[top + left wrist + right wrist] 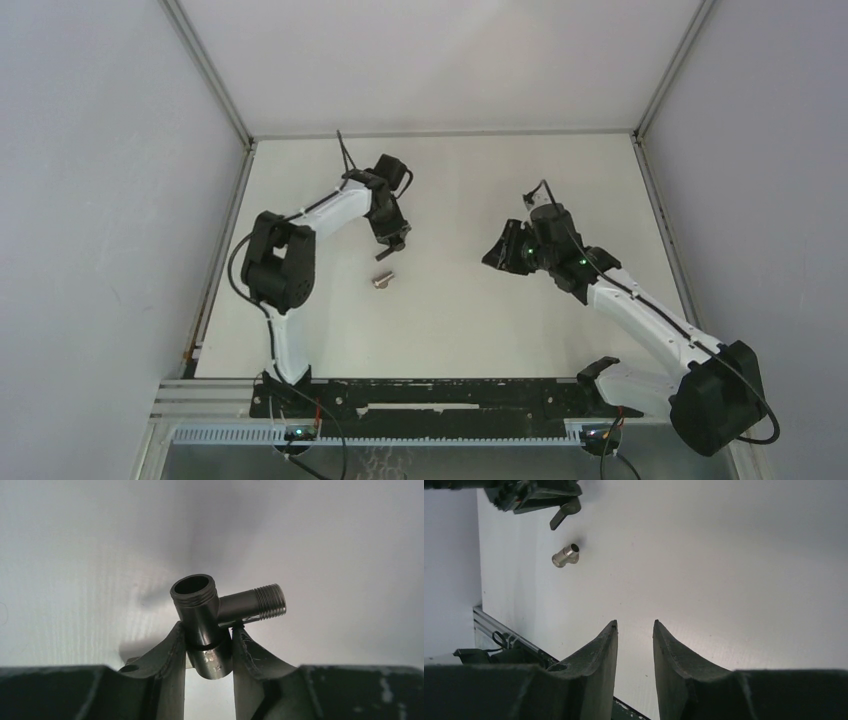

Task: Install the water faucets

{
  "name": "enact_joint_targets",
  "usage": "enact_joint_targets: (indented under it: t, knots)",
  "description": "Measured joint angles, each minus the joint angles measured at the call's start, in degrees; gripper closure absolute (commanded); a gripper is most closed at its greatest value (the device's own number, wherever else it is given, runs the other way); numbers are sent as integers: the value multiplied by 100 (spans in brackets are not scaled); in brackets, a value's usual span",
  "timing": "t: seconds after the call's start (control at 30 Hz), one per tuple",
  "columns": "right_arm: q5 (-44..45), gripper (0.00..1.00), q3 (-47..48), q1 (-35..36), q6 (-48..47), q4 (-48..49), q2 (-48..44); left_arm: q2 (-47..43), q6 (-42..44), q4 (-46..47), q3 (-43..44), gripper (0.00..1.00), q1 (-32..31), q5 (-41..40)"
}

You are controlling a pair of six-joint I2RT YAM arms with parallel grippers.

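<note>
My left gripper (207, 631) is shut on a dark grey-brown T-shaped tap piece (200, 611), with both fingers pressing on its body. Its open threaded mouth points up and a threaded side arm (260, 604) sticks out to the right. In the top view this gripper (393, 240) hangs over the left middle of the table. A small silvery-grey fitting (383, 279) lies on the table just in front of it, also seen in the right wrist view (566, 555). My right gripper (635, 625) is open with nothing between its fingers, and hovers right of centre (497, 258).
The white table (450, 330) is boxed in by grey walls on the left (100, 200), right (760, 150) and back. A black and aluminium rail (430, 400) carrying both arm bases runs along the near edge.
</note>
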Motion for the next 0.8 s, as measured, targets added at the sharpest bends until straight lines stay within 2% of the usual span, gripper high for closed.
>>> enact_joint_targets:
  t: [0.03, 0.1, 0.27, 0.4, 0.53, 0.8]
  knots:
    - [-72, 51, -7, -103, 63, 4, -28, -160, 101, 72, -28, 100, -9, 129]
    - [-232, 41, -44, -306, 258, 20, -125, -660, 297, 389, -245, 100, -22, 448]
    - [-721, 37, -146, -651, 824, 249, -466, -2199, 686, 1390, -1049, 100, -87, 1486]
    - [-1141, 35, -144, -758, 1346, 680, -562, -2916, 1128, 2065, -1491, 100, -293, 2159]
    - [-1499, 33, -144, -774, 1790, 1099, -446, -3010, 1670, 2332, -1720, 100, -647, 2603]
    - [-1644, 29, -144, -772, 2247, 1419, -289, -3023, 2597, 2345, -1864, 100, -1316, 2905]
